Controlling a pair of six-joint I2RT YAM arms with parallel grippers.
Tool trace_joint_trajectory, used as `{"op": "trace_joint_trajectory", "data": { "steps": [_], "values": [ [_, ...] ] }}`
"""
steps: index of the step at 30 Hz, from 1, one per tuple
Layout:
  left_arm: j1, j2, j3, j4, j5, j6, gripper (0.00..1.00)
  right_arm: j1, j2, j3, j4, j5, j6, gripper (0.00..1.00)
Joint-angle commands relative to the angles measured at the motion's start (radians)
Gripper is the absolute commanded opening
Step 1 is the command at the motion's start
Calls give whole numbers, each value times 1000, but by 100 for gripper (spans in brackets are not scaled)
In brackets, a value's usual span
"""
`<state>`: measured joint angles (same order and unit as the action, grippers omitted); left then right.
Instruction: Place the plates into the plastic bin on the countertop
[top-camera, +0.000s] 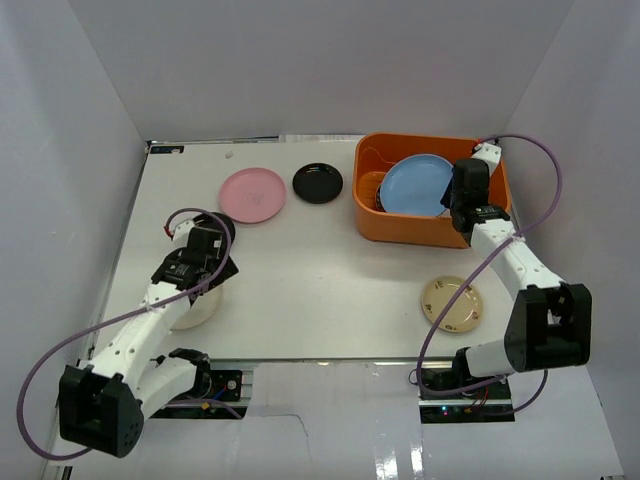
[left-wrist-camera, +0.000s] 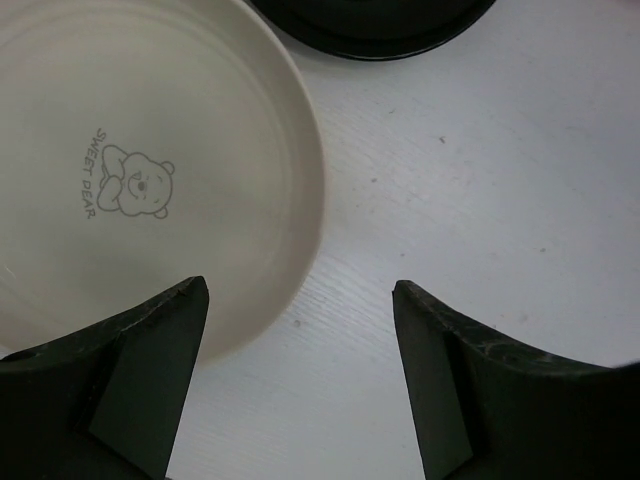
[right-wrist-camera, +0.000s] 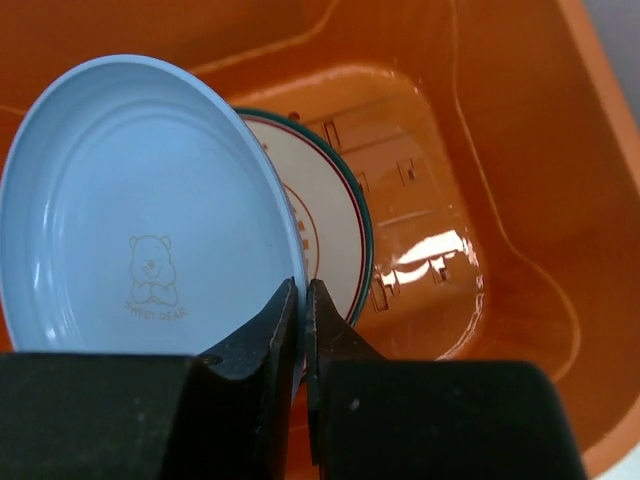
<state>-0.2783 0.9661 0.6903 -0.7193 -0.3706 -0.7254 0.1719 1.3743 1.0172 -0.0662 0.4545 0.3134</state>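
Leaning in the orange plastic bin (top-camera: 430, 232), the round light-blue plate (top-camera: 415, 185) is clamped by the right gripper (right-wrist-camera: 303, 292); only its wrist view shows a green-rimmed white plate (right-wrist-camera: 335, 240) behind. Left gripper (left-wrist-camera: 300, 292) gapes over a cream plate (left-wrist-camera: 150, 150).

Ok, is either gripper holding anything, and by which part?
Right gripper pinches the light blue plate by its rim; left gripper is open, holding nothing.

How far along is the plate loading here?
Done: green-rimmed plate sits in the orange bin. In hand: right tool pinches the light blue plate inside the bin. Remaining on the countertop: pink plate, black plate, tan plate, plus an off-white plate and second black plate by the open left tool.
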Motion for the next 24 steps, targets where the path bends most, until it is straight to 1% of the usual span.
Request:
{"op": "trace_joint_trajectory", "data": {
  "steps": [1,2,4,5,7,8,9,10,11,12,13,14,15,16,17,18,19,20,21,22,23,24],
  "values": [
    [8,81,-5,13,-88,-19,85,-14,14,43,40,-68,7,8],
    [8,124,-6,21,-76,-14,84,-14,17,35,46,-77,6,11],
    [14,163,0,37,-83,-11,83,-14,9,14,54,-118,6,22],
    [16,183,5,41,-83,-9,82,-14,0,3,90,-138,7,40],
    [18,236,14,61,-79,-6,80,-14,-24,-20,118,-183,7,54],
    [18,253,12,69,-76,-6,76,-14,-32,-29,117,-194,4,62],
    [18,287,12,81,-68,-8,74,-14,-49,-31,115,-212,3,63],
    [19,302,12,95,-62,-15,72,-14,-58,-32,114,-265,1,65],
    [18,319,14,99,-56,-20,68,-3,-72,-35,112,-299,-7,65],
    [18,347,14,112,-48,-23,66,12,-99,-35,112,-342,-17,65],
    [19,358,12,118,-47,-32,65,35,-113,-35,115,-350,-33,65],
    [18,368,12,119,-47,-37,63,108,-127,-28,115,-352,-52,65],
    [18,385,12,123,-48,-40,57,151,-139,-16,108,-340,-95,65],
    [18,391,12,126,-54,-46,53,202,-139,-2,98,-335,-112,65],
    [18,395,9,127,-57,-49,50,295,-127,33,86,-335,-126,65],
    [18,401,9,129,-59,-51,42,334,-117,47,91,-353,-138,64],
    [18,402,6,129,-60,-57,37,401,-103,60,103,-358,-139,64],
    [18,402,0,127,-59,-62,32,432,-62,70,133,-356,-137,64],
    [18,399,-5,129,-57,-66,20,457,-34,101,141,-350,-137,65],
    [18,389,-11,129,-48,-74,13,503,-2,124,141,-344,-137,66],
    [18,381,-27,129,-41,-78,7,524,72,147,141,-336,-137,68],
    [18,372,-37,130,-30,-83,0,541,112,194,147,-333,-137,72]
  ]
}}
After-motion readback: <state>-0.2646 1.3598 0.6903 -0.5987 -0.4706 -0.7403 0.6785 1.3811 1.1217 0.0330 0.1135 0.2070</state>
